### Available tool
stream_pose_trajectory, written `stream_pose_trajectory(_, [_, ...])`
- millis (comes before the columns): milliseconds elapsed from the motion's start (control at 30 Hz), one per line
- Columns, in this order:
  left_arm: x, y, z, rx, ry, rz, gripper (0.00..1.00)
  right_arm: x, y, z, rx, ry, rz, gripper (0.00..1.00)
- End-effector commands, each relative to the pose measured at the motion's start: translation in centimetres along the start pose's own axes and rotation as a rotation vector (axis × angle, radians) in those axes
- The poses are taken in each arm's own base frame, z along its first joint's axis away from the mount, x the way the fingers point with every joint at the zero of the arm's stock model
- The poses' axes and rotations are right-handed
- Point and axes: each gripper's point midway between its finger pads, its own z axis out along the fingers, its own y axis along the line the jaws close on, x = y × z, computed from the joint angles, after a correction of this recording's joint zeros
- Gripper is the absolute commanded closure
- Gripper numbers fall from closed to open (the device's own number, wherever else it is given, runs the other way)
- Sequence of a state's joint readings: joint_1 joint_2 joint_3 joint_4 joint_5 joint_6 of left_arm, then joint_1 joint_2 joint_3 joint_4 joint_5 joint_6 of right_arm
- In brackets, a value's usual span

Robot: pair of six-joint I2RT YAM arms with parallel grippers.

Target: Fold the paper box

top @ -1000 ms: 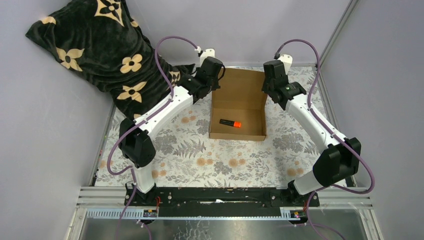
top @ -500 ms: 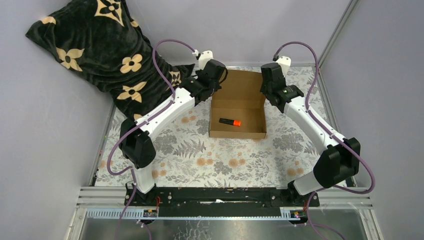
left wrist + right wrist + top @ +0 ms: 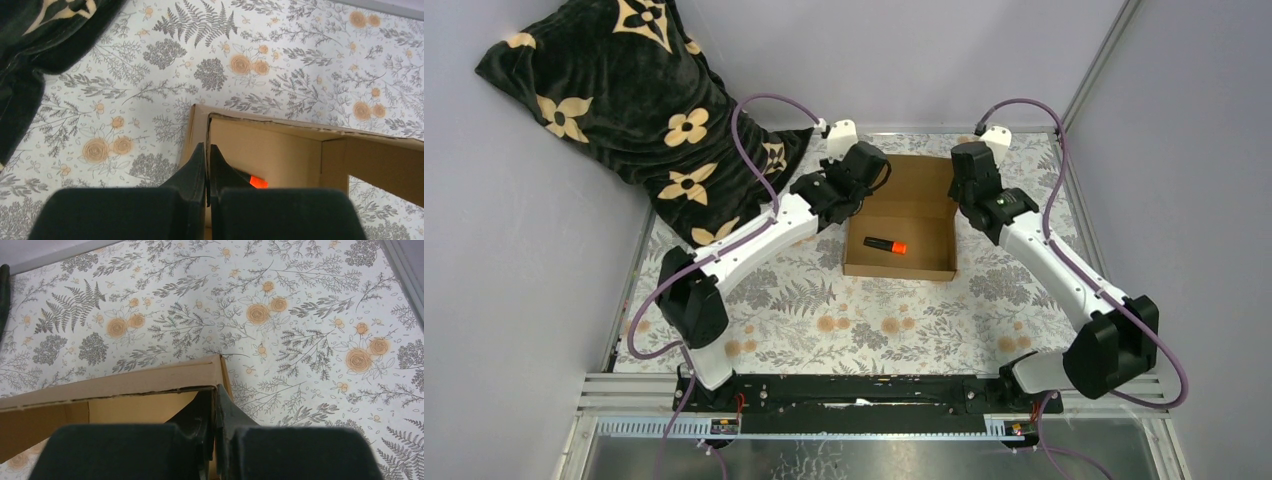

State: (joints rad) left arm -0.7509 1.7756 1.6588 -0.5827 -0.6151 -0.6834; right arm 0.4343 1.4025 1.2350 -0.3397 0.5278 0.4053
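The paper box (image 3: 902, 205) sits open on the floral-patterned tabletop (image 3: 824, 300). It is a shallow brown cardboard tray with its side walls standing up and its lid raised at the far end, higher than its near wall. Inside the box, near the front wall and left of its middle, lies a small marker (image 3: 885, 245) with a black body and an orange end, on its side and roughly parallel to that wall.

The left end effector (image 3: 207, 150) is at the left edge of the box's raised lid, close to the far left corner. Its fingers (image 3: 192, 172) are pressed narrow, one outside the lid's left side flap and one inside, with the cardboard edge running in between them, so it pinches that flap. The orange end of the marker shows just past the inner finger.

The right end effector (image 3: 215, 392) is at the right edge of the box's raised lid, near the far right corner. Its fingers (image 3: 232, 412) are likewise drawn almost together over the edge of the lid's right side flap, nipping the cardboard.

Beyond the box's far left corner, well apart from it, a dark cloth (image 3: 624, 100) with pale flower shapes is heaped against the wall.
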Motion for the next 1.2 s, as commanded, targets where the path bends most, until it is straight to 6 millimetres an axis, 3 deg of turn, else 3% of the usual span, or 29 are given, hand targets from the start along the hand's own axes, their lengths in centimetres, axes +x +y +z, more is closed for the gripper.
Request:
stream_pose_trajectory(0, [2.5,-5.6,-2.7,0.191,0.025,-0.079,1.00,0.7,4.9,-2.5,-0.218,-0.002,0.043,1.00])
stream_pose_trajectory(167, [4.3,-4.9,-3.8,0.191,0.021,-0.078,1.00,2.3,4.0,-3.1,-0.212,0.003,0.036,1.00])
stream_pose_trajectory(600, [9.6,-0.9,-6.1,0.165,-0.040,-0.070,1.00,8.0,0.7,-4.8,-0.185,0.025,0.050,1.00])
stream_pose_trajectory(1033, [13.6,1.3,-5.5,0.178,-0.041,-0.005,0.99,14.1,-1.5,-4.6,-0.189,0.102,0.026,1.00])
stream_pose_trajectory(1167, [15.2,1.5,-5.3,0.208,-0.008,0.021,0.95,16.1,-2.1,-4.7,-0.211,0.129,0.026,0.95])
